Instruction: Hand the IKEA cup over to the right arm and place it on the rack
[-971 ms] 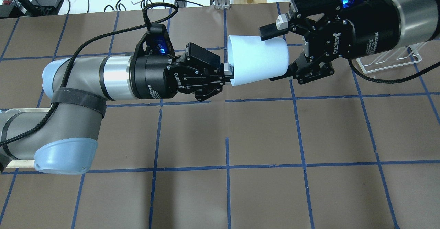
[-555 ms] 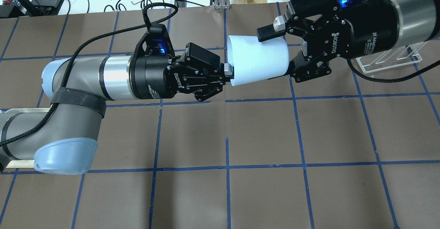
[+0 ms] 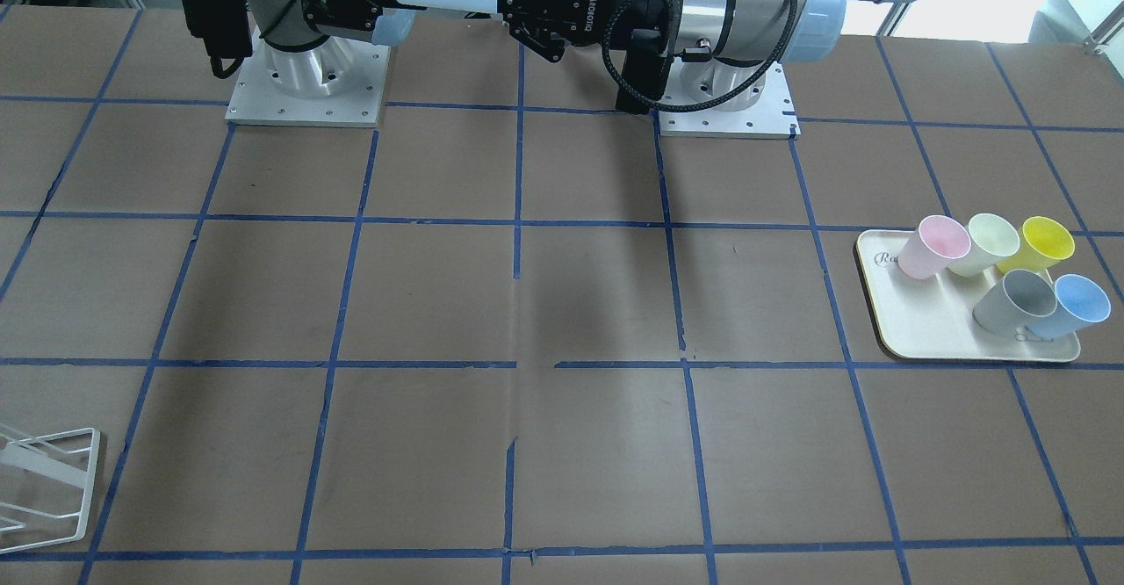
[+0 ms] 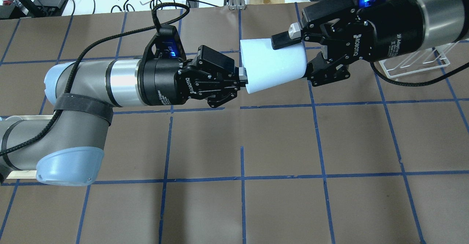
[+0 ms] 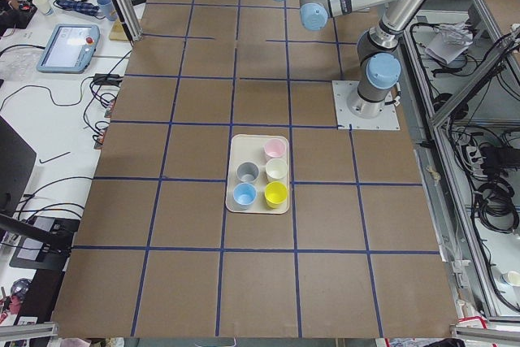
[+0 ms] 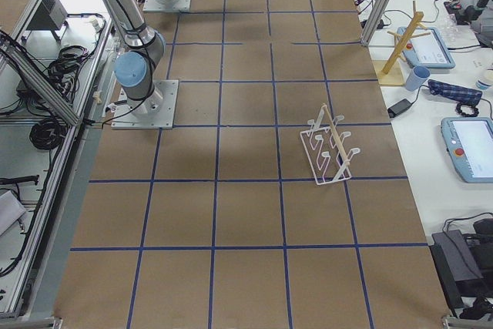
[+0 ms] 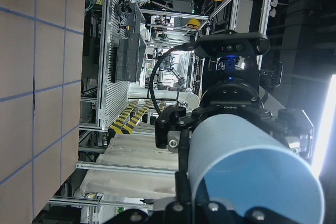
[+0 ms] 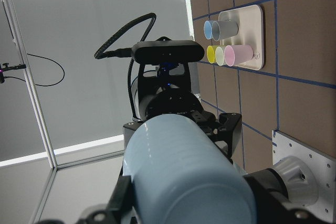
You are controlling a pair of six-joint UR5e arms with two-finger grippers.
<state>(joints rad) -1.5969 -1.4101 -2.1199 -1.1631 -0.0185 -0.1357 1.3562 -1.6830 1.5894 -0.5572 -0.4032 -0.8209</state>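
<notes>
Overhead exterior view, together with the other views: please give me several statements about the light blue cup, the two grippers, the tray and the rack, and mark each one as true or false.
1. The light blue tapered plastic cup lies sideways in the air between both grippers. True.
2. The left gripper pinches the cup's wide open rim. True.
3. The right gripper is far from the cup. False: its fingers straddle the cup's narrow end.
4. The cream rounded-rectangle tray holds four cups. False: it holds five cups.
5. The white wire rack carries a cup. False: no cup is on it.

Arms face — left end effector [image 4: 244,77] clamped, right end effector [image 4: 295,59] gripping.
</notes>
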